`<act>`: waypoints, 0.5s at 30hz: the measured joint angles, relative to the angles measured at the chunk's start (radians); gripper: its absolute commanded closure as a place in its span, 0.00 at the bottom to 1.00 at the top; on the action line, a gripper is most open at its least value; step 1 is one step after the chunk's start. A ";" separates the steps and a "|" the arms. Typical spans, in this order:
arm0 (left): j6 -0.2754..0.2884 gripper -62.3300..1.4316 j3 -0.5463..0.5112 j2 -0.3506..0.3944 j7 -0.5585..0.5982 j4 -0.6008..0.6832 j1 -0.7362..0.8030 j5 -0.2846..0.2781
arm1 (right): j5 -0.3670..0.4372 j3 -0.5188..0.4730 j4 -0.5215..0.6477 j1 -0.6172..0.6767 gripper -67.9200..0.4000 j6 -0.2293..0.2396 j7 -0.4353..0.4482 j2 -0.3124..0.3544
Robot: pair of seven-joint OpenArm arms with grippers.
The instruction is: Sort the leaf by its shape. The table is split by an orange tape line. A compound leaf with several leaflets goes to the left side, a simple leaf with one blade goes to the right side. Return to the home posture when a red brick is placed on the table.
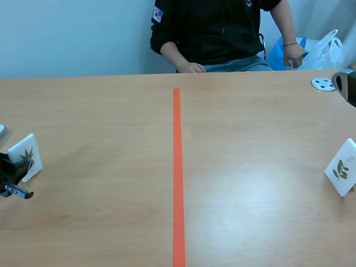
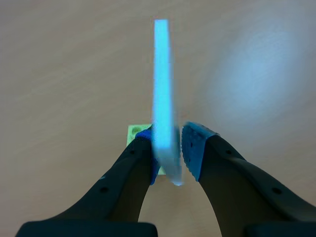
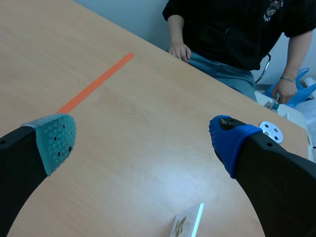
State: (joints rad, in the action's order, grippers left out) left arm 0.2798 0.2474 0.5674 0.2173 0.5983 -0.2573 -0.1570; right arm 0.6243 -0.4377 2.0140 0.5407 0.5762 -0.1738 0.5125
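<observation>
Since the left jaws are closed on the leaf card (image 2: 162, 89) edge-on, that arm's camera only gets a thin pale sliver running straight ahead from between the pads (image 2: 195, 148). One pad is flat on the card and the other sits right at its opposite face, so I'd call it a grip. Pinching the flat faces low down, just above the little green base (image 2: 133, 132), makes sense to me: the card can't twist and the printed leaf stays visible. In the scene view the card leans a bit, and I can't tell if the base is touching the table (image 1: 111, 231). The leaf looks spiky and many-fingered, so probably compound. It's well out to the left, far from the tape line (image 1: 179, 169), which fits.

The right jaws are wide open and holding nothing. A second card (image 1: 346, 166) stands just under and ahead of them on the right half. Its leaf is too small to read for sure — maybe several leaflets.

The table is smooth light wood with a soft glare. Further beyond the right jaws there's a small white disc (image 1: 323, 84). A person (image 1: 220, 19) in a black top sits across, with plastic bags (image 1: 331, 44) beside them and a pale wall behind. No red brick that I can see.
</observation>
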 measured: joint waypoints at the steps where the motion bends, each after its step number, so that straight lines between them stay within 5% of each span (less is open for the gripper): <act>1: 0.000 0.79 0.000 -0.002 0.000 -0.005 0.000 -0.002 | 0.000 0.000 0.000 0.000 0.19 0.000 0.000 0.000; 7: -0.038 0.77 0.000 -0.010 0.005 -0.019 -0.001 -0.035 | 0.000 0.000 0.000 0.000 0.19 0.000 0.000 0.000; 15: -0.048 0.39 0.000 -0.016 0.012 -0.019 -0.001 -0.035 | 0.000 0.000 0.000 0.000 0.19 0.000 0.000 0.000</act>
State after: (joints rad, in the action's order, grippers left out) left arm 0.2314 0.2474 0.5514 0.2295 0.5789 -0.2584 -0.1917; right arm 0.6243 -0.4377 2.0140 0.5407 0.5762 -0.1738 0.5125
